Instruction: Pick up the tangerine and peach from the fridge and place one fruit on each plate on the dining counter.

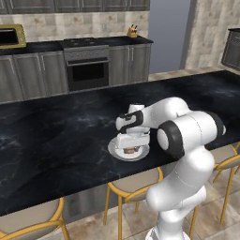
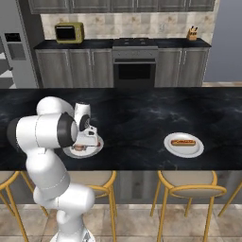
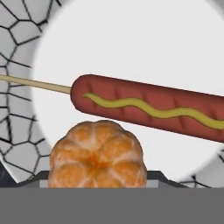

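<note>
In the hand view the tangerine (image 3: 97, 155), orange and ribbed, sits right at my fingers, and their tips are hidden beside it. It hangs just over a white plate (image 3: 131, 39) that holds a reddish-brown sausage (image 3: 148, 107) on a stick with a mustard line. My gripper (image 1: 131, 145) points down, low over this plate (image 1: 114, 151) on the black dining counter (image 1: 56, 140). A second plate (image 2: 196, 150) with its own sausage lies further right on the counter. The peach is out of view. A slice of the grey fridge (image 2: 14, 47) stands at the far left.
Yellow-framed stools (image 2: 191, 189) line the counter's near side. Beyond it runs the wall counter with an oven (image 2: 134, 71), a yellow microwave (image 2: 69, 32) and a knife block (image 2: 191, 33). My own elbow (image 2: 47, 130) bulks left of the plate.
</note>
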Tool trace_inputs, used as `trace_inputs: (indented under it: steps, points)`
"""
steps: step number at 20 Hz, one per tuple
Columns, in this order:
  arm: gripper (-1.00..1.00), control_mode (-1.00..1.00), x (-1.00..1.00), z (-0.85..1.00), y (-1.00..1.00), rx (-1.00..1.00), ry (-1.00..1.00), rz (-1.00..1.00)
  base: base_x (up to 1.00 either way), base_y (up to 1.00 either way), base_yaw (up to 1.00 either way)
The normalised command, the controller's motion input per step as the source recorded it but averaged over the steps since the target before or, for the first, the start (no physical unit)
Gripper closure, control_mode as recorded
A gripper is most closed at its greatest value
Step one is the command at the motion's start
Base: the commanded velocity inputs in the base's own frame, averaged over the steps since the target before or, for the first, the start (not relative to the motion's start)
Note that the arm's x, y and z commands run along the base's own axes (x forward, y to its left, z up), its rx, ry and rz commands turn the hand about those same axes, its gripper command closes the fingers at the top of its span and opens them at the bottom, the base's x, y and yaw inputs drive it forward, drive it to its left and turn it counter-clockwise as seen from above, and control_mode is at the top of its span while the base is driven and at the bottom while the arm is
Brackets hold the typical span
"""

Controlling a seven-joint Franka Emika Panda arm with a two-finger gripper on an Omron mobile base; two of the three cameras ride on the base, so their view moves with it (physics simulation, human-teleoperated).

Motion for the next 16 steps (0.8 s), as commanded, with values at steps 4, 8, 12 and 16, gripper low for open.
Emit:
trace_inputs:
  steps: [4,8,12,16]
  points:
    - [-1.00,-1.00,0.00,0.00,0.00,0.00,0.04,0.00,0.00,0.00,0.00]
    - [-1.00,-1.00,0.00,0.00,0.00,0.00,0.05,0.00,0.00,0.00,0.00]
    - [-1.00,-1.00,0.00,0.00,0.00,0.00,0.01,0.00,0.00,0.00,0.00]
    - [-1.00,-1.00,-0.21,0.02,0.00,0.00,0.01,0.02,0.00,0.00,0.00]
